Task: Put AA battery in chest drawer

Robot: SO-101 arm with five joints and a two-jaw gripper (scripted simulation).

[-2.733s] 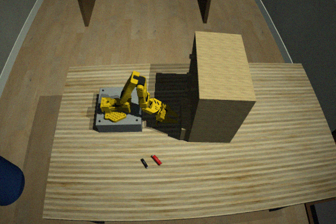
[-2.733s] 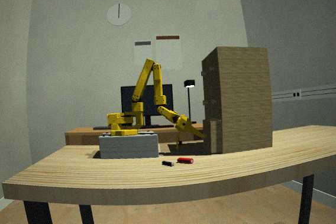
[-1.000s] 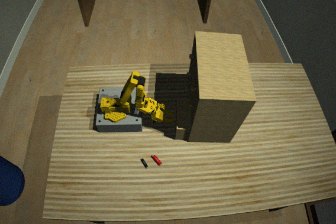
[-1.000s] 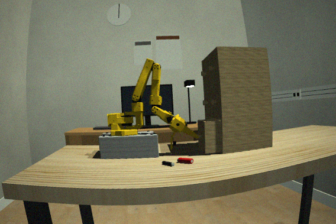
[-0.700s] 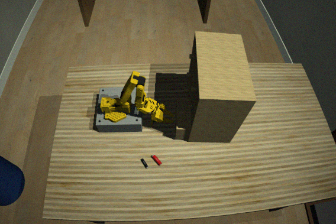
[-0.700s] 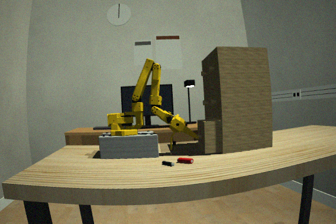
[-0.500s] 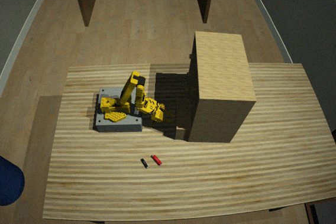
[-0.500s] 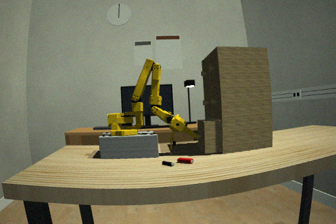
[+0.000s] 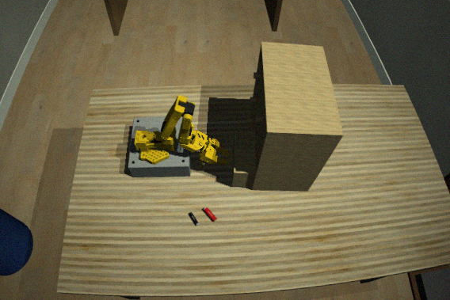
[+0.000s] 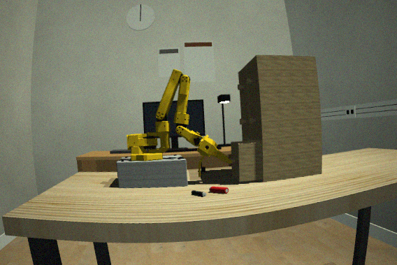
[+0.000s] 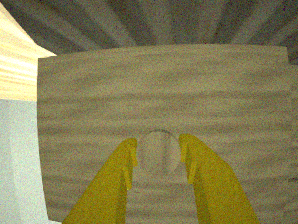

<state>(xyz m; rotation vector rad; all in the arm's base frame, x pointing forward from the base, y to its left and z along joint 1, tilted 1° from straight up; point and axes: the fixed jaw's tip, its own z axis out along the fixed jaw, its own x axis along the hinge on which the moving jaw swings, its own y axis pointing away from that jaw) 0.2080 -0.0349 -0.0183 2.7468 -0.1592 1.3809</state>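
Up above the monitor (image 10: pixel 197 117) hung a clock (image 10: pixel 140 17) and two posters (image 10: pixel 198 63); a lamp (image 10: pixel 224 98) stood right of it, a desk (image 10: pixel 85 163) beneath!

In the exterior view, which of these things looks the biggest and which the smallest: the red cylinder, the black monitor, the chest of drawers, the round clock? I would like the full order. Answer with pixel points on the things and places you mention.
1. Chest (image 9: pixel 301 89) (image 10: pixel 290 117)
2. Monitor (image 10: pixel 157 114)
3. Clock (image 10: pixel 134 19)
4. Red cylinder (image 9: pixel 210 214) (image 10: pixel 218 189)

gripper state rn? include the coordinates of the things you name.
Gripper (image 9: pixel 223 154) (image 10: pixel 216 170) (image 11: pixel 159 150): closed on the round knob (image 11: pixel 159 161) of the pulled-out bottom drawer (image 9: pixel 240 177) (image 10: pixel 247 163) (image 11: pixel 90 100).
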